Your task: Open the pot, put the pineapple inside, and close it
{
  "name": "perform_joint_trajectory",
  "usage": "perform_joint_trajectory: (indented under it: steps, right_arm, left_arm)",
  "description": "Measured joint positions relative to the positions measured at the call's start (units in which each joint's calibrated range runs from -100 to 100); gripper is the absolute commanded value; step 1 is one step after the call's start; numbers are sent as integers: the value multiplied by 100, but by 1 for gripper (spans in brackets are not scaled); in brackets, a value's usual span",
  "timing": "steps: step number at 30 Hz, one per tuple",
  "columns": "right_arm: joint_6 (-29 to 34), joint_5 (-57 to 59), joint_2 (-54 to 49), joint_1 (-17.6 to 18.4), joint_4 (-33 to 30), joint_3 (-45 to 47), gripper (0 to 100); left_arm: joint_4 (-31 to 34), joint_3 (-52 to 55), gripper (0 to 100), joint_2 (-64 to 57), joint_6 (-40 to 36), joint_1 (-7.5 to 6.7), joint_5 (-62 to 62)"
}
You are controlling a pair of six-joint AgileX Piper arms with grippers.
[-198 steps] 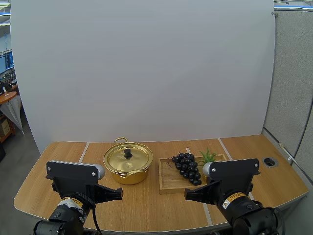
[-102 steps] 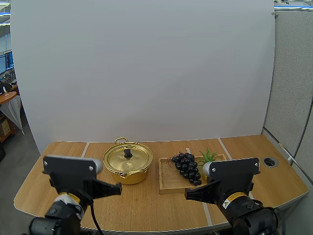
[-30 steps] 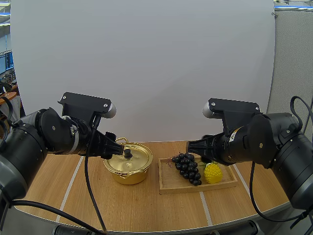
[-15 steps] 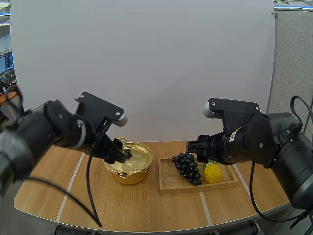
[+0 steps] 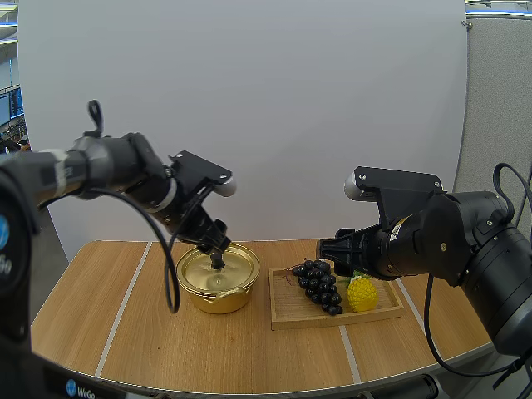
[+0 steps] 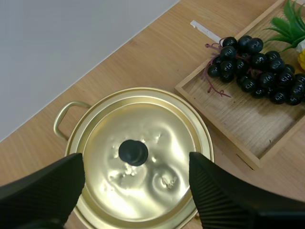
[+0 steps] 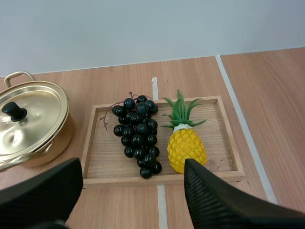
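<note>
A gold pot (image 5: 218,281) stands on the table with its lid (image 6: 143,157) on and a black knob (image 6: 133,151) at the centre. My left gripper (image 5: 216,242) hovers just above that knob, open, its fingers (image 6: 47,186) wide on either side of it. The yellow pineapple (image 7: 186,145) with green leaves lies in a wooden tray (image 7: 228,129) beside a bunch of dark grapes (image 7: 138,133). My right gripper (image 5: 334,248) hangs open above the tray's near edge, over the grapes, and touches nothing.
The tray (image 5: 293,321) sits directly right of the pot, with the grapes (image 5: 320,284) between the pot and the pineapple (image 5: 361,293). Bare wooden tabletop (image 5: 125,332) lies in front of both and to the left.
My left arm has swung right, bringing its open gripper over the pot's lid knob. The right arm has stayed in place above the tray.
</note>
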Motion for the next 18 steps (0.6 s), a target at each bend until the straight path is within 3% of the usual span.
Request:
perform_joint_trajectory:
  steps: [4,18]
  right_arm:
    - [0,0,0,0,0,0,100]
    - [0,0,0,0,0,0,100]
  left_arm:
    - [11,-268,100,580,0,-66,-19]
    - [21,-614,100,1742,0,-66,-78]
